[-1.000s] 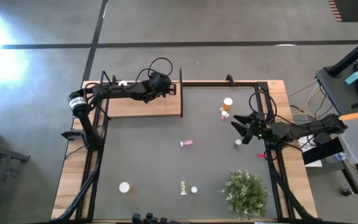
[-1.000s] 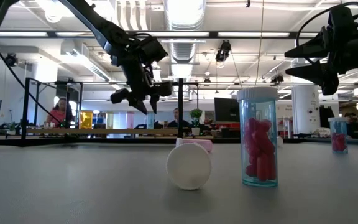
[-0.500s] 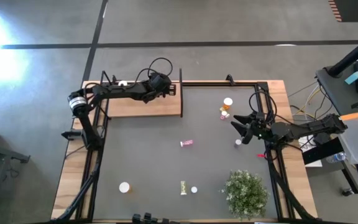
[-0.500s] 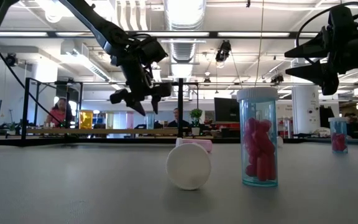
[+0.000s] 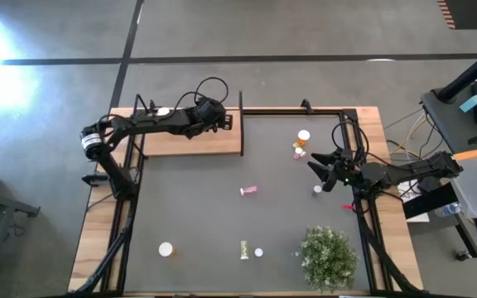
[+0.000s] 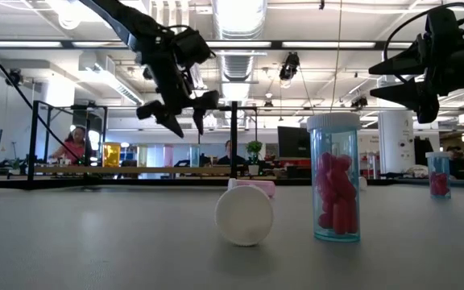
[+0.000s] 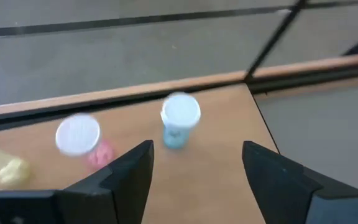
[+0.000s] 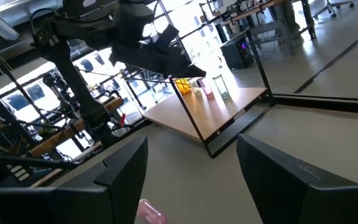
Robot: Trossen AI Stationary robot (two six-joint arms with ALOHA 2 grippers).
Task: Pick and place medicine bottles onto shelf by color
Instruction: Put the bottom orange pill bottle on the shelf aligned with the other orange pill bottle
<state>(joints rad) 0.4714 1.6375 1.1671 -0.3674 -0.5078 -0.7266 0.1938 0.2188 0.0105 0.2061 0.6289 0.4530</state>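
The shelf [image 5: 190, 141] is a light wooden board at the table's far left. A blue bottle [image 7: 179, 121], a pink bottle [image 7: 82, 140] and a yellow one [image 7: 10, 169] stand upright on it. My left gripper [image 7: 197, 165] hovers open above the shelf [image 6: 177, 113], just short of the blue bottle and clear of it. My right gripper [image 5: 321, 171] waits open and empty at the table's right side. Loose bottles on the mat: two orange [image 5: 301, 142], a pink one lying down [image 5: 248, 190], a yellow-green one [image 5: 244, 248], and a white-capped one [image 5: 166, 248].
A green bushy plant [image 5: 330, 257] stands at the near right corner. A thin black post [image 5: 240, 108] rises at the shelf's far right corner, close to my left gripper. A small bottle [image 5: 317, 190] stands just below my right gripper. A black frame rims the mat.
My left gripper has spread its fingers and risen off the shelf, drawing back a little toward the table's left edge. The blue bottle stays standing on the shelf. My right arm has kept still.
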